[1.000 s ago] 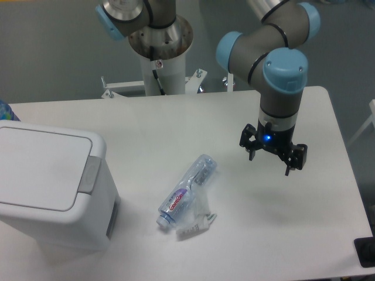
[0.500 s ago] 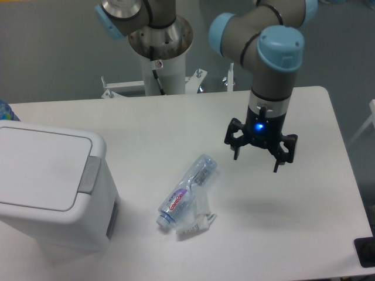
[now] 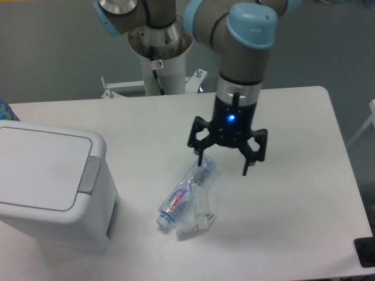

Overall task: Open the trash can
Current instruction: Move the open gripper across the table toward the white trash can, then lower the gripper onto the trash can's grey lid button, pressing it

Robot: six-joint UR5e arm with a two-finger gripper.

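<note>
Writing: the crushed clear plastic bottle [image 3: 186,194] wears a label with a red and blue patch and white lettering; the letters are too small for me to read. A flat white scrap with a dark printed edge [image 3: 195,225] lies touching the bottle's lower side, its print also illegible.

Task thing: the large white boxy plastic trash can [image 3: 51,193] stands at the left edge of the white table [image 3: 304,211], corners rounded, a dark recess showing on its right wall.

Lid: the flat white lid [image 3: 42,168] lies shut, flush on the bin's top.

Latch: the grey rectangular push latch [image 3: 89,175] sits at the lid's right edge, nothing touching it.

My pincer: my black two-finger gripper [image 3: 225,161] points down with its fingers spread wide and nothing between them; a blue light glows on the wrist above.

Where I am: I hang over the middle of the table, my left fingertip overlapping the bottle's upper end in the picture; I cannot tell if it touches. I am well apart from the trash can.

Change: a second ago I hovered near the table's right side, well clear of the bottle; I have since swept leftward toward the bin. The spread of my fingers is unchanged. The trash can, bottle and scrap lie where they lay before.

Behind: the arm's white pedestal [image 3: 162,64] stands past the table's far edge.
</note>
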